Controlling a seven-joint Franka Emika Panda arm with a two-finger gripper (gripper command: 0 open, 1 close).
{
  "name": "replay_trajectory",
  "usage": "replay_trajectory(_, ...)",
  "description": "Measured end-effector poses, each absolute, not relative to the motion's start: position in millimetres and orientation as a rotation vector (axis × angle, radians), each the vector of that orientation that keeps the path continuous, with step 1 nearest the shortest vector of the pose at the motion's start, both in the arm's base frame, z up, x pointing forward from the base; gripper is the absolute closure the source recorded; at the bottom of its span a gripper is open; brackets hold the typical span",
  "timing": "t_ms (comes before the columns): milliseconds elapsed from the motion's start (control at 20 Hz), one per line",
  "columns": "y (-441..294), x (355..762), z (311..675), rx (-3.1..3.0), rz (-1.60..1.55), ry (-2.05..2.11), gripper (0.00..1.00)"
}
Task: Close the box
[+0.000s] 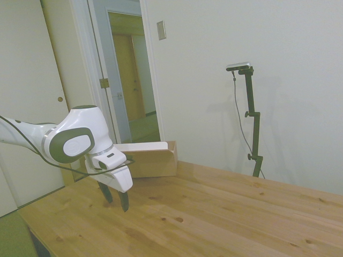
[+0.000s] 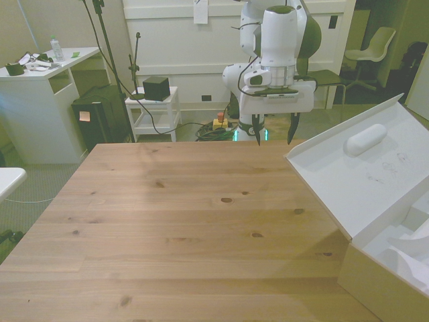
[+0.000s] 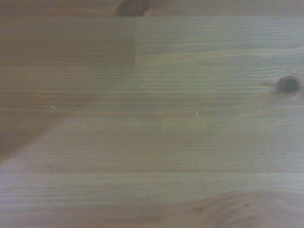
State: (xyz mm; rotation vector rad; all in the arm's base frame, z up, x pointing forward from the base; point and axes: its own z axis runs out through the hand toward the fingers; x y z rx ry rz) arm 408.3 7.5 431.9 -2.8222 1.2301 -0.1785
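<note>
Cardboard first: the box (image 2: 382, 265) sits at the table's (image 2: 188, 221) near right corner in the front view, flap (image 2: 355, 171) raised, so we hold our gripper (image 2: 275, 137), fingers spread and empty, above the far edge, well apart from it.

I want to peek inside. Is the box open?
Open: the box has its lid tilted up, showing the white inside.

Soft, even indoor light is falling on the pale wooden table (image 1: 214, 214), the wrist view is showing slightly blurred grain under a dim shadow.
</note>
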Motion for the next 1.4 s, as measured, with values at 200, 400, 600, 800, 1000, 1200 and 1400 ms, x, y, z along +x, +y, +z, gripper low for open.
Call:
replay_trajectory(200, 15, 411, 435, -2.838, -0.19, 1.196, 0.0)
replay_trajectory(400, 54, 426, 466, -2.845, -0.284, 1.116, 0.0)
replay_trajectory(600, 72, 449, 481, -2.82, -0.39, 1.039, 0.0)
replay_trajectory(800, 82, 477, 478, -2.815, -0.507, 0.876, 0.0)
replay_trajectory(1000, 64, 494, 478, -2.817, -0.602, 0.798, 0.0)
replay_trajectory(1200, 66, 515, 484, -2.84, -0.667, 0.744, 0.0)
replay_trajectory(1400, 75, 537, 515, -2.819, -0.746, 0.702, 0.0)
